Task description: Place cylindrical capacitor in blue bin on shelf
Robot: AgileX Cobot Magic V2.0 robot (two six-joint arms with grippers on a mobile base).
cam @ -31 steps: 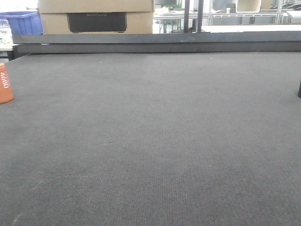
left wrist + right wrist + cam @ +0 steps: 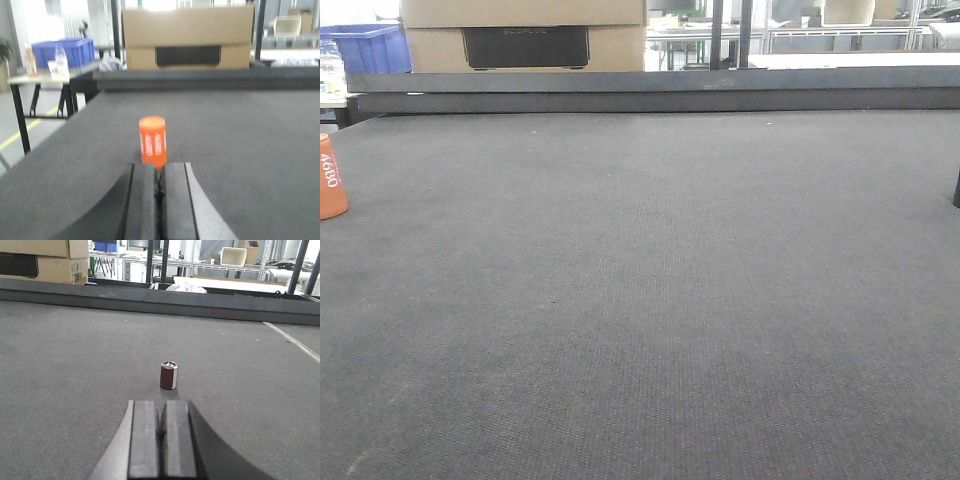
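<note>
We see a broad table (image 2: 650,300) covered in a dark grey, finely woven, felt-like mat, with a raised dark ledge along its far edge. The cylindrical capacitor (image 2: 330,180) stands upright on the mat at the far left of the front view, cut off by the frame edge. It is a smooth orange cylinder with white "4680" lettering running up its side. In the left wrist view the capacitor (image 2: 152,140) is soft and blurred, and the lettering shows only as white bands.

The left gripper (image 2: 159,171) has flat, dark, matte pads pressed together with only a thin seam between them, and it holds nothing. The capacitor stands just beyond its tips. Its base is partly hidden by them, so we cannot tell whether they touch.

The right gripper (image 2: 161,411) is likewise pressed together and empty. Ahead of it, clearly apart, stands a small dark reddish cylinder (image 2: 169,375) with a silvery top.

Beyond the ledge sits a plain cardboard box (image 2: 525,30) with a dark rectangular cutout, its top cropped. A blue crate (image 2: 62,51) rests on a side table (image 2: 42,77) to the left. Pale metal racks (image 2: 240,262) farther back are too washed out to make out.
</note>
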